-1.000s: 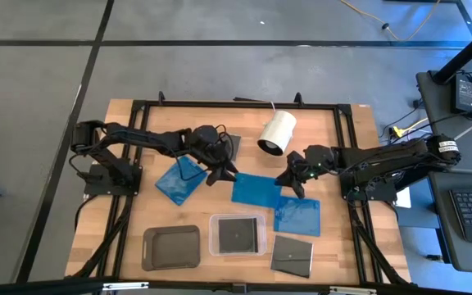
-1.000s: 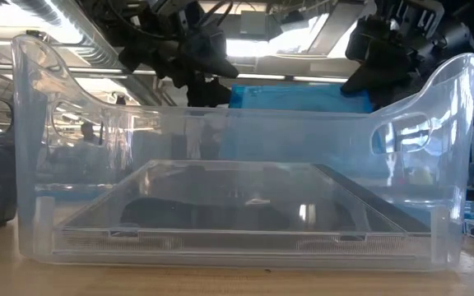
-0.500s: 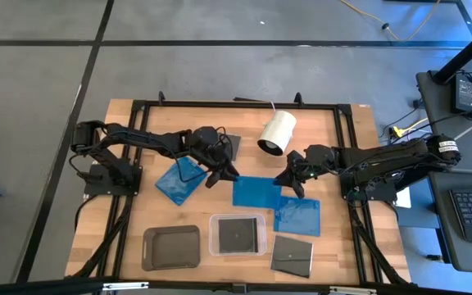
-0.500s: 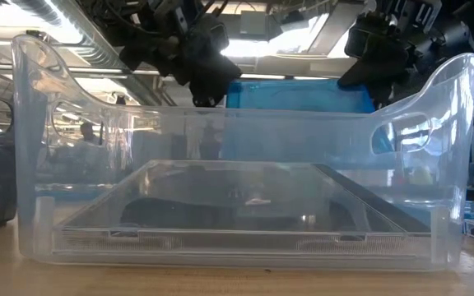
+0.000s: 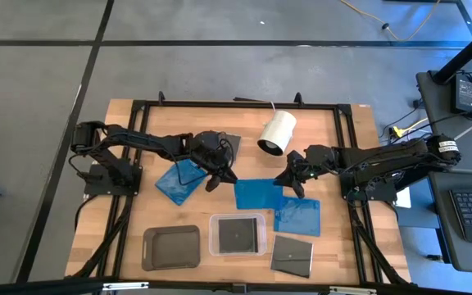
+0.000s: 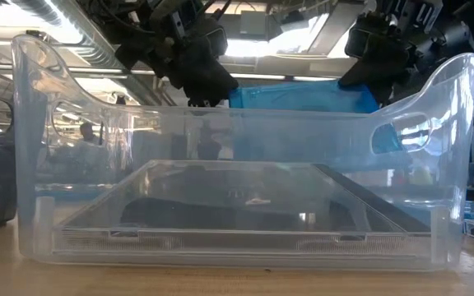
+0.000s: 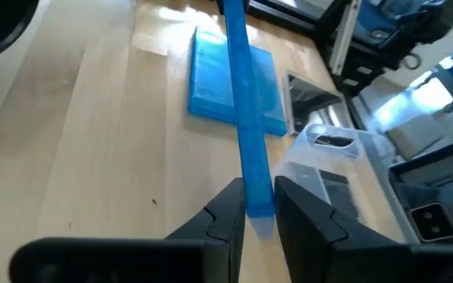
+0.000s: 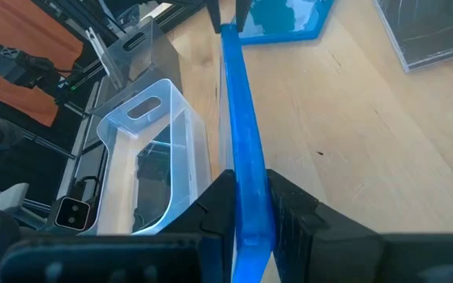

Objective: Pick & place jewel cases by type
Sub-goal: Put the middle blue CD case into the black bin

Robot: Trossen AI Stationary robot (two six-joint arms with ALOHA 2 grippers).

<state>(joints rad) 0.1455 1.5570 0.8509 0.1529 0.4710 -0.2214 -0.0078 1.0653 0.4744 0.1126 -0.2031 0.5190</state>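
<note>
A translucent blue jewel case (image 5: 257,194) hangs above the middle of the table between my two grippers; the low view shows it (image 6: 299,97) raised behind the clear tray. My left gripper (image 5: 222,177) is shut on its left edge and my right gripper (image 5: 288,182) on its right edge. Two more blue cases lie flat on the table, one at the left (image 5: 179,179) and one at the right (image 5: 297,216). One dark case (image 5: 292,254) lies near the front edge and another (image 5: 238,233) inside the clear tray (image 5: 216,244). My left gripper pinches the blue case's left edge (image 7: 250,177) between its two fingers, one on each flat face. The fingers (image 7: 225,214) come from the table's left, slanting down. The case is lifted clear of the table, about level. My right gripper pinches the same case's right edge (image 8: 244,169) between its two fingers, one on each flat face. The fingers (image 8: 291,206) come from the table's right, slanting down. The case spans the gap to the other gripper, clear of the table.
A dark grey tray (image 5: 171,247) sits front left beside the clear tray. A white cylinder (image 5: 277,132) lies at the back middle, and a further dark case (image 5: 229,144) lies behind my left gripper. Black frame rails border the table.
My left gripper has shut on the held blue case's left edge, its fingers wide apart a second ago and now against the case. My right gripper has kept its hold. The case has stayed lifted clear of the table.
</note>
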